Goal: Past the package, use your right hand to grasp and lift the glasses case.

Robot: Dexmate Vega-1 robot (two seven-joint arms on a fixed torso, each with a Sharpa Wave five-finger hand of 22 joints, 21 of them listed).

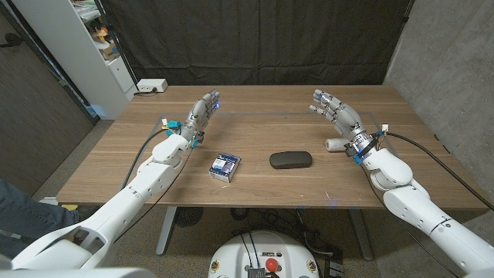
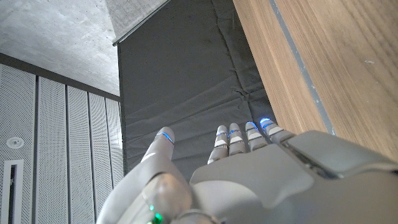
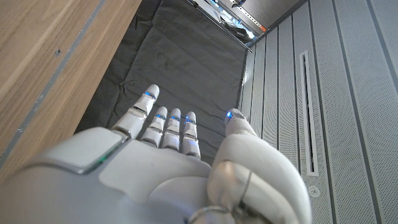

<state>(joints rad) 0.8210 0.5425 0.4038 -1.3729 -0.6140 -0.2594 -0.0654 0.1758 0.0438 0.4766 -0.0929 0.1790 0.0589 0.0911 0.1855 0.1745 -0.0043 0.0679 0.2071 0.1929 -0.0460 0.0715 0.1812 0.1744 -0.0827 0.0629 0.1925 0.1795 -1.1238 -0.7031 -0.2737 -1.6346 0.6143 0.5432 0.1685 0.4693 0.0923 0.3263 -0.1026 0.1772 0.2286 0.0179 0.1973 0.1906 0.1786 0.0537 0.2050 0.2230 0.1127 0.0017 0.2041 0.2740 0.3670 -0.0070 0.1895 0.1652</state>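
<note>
At the bottom corners of the head view the two white arms come in and reach up over the table [image 1: 255, 193]. Near the front edge, left of centre in the frame, lies the package [image 1: 225, 167], a small blue-and-white box. Just right of it, at the frame's centre and apart from it, lies the case [image 1: 290, 160], dark and oval, flat on the wood with nothing touching it.

Right of the case, in the right-middle of the frame, the right hand [image 1: 337, 116] has its fingers stretched out and apart and its thumb out to the side; it holds nothing. In the right wrist view its fingers [image 3: 166, 127] are straight with blue-lit tips, the thumb set off to one side.

In the left-middle of the head view the left hand [image 1: 201, 116] also has its fingers extended and nothing in its grasp; the left wrist view shows its fingers [image 2: 239, 140] straight, side by side, thumb apart.

Further back, at the table's far left corner, sits a white box [image 1: 151, 86]. Behind the table hangs a dark curtain [image 1: 255, 38], with a white shelf [image 1: 85, 46] at upper left.
</note>
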